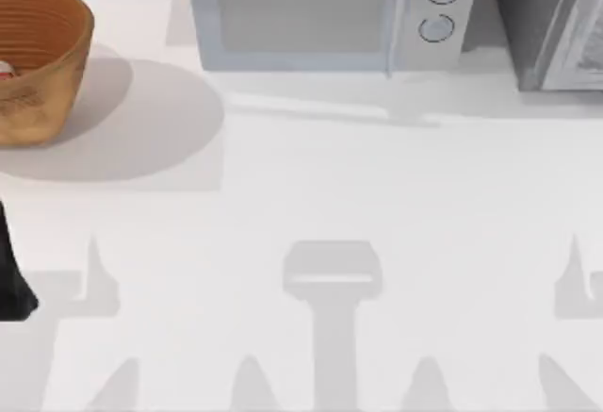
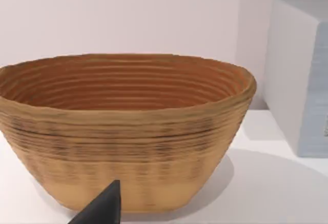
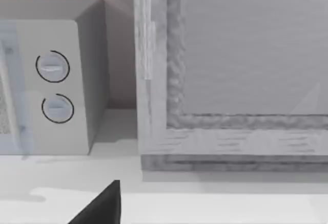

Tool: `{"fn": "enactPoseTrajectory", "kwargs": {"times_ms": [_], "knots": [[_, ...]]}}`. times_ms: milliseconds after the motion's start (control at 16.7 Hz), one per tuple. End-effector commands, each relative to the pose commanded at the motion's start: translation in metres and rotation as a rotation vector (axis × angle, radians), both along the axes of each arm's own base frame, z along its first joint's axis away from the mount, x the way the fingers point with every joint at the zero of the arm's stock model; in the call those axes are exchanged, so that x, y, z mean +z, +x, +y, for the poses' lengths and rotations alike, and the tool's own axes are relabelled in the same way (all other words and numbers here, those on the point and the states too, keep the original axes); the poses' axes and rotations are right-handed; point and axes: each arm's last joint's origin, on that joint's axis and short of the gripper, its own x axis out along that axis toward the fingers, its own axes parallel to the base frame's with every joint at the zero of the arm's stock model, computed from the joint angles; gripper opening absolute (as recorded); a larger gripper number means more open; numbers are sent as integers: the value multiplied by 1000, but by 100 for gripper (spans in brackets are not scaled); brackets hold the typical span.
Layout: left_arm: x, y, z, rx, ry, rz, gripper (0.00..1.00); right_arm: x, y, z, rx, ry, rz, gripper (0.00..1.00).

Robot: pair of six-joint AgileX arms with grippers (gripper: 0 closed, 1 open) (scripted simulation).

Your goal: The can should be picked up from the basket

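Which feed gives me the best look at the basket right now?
The left wrist view: the basket appears whole, side-on, with rim, ribbed inside and base on the table. The top view has the basket cut off at the table's far left edge, with a bit of the can inside. The right wrist view faces the grey cabinet.

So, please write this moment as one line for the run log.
can: inside basket, table's far left | left gripper: facing basket, before grasp | right gripper: facing grey cabinet | step: can not yet picked
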Motion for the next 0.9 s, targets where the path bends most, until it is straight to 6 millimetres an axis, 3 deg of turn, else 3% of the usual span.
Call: {"fn": "enactPoseTrajectory", "kwargs": {"times_ms": [180, 420, 660, 900], "knots": [[0, 0, 0, 0, 0, 0, 100, 0, 0, 0, 0, 0, 0, 100], [9, 3, 2, 24, 14, 124, 100, 0, 0, 0, 0, 0, 0, 100], [38, 15, 9, 85, 36, 335, 100, 0, 0, 0, 0, 0, 0, 100], [82, 42, 24, 174, 53, 556, 100, 0, 0, 0, 0, 0, 0, 100]]}}
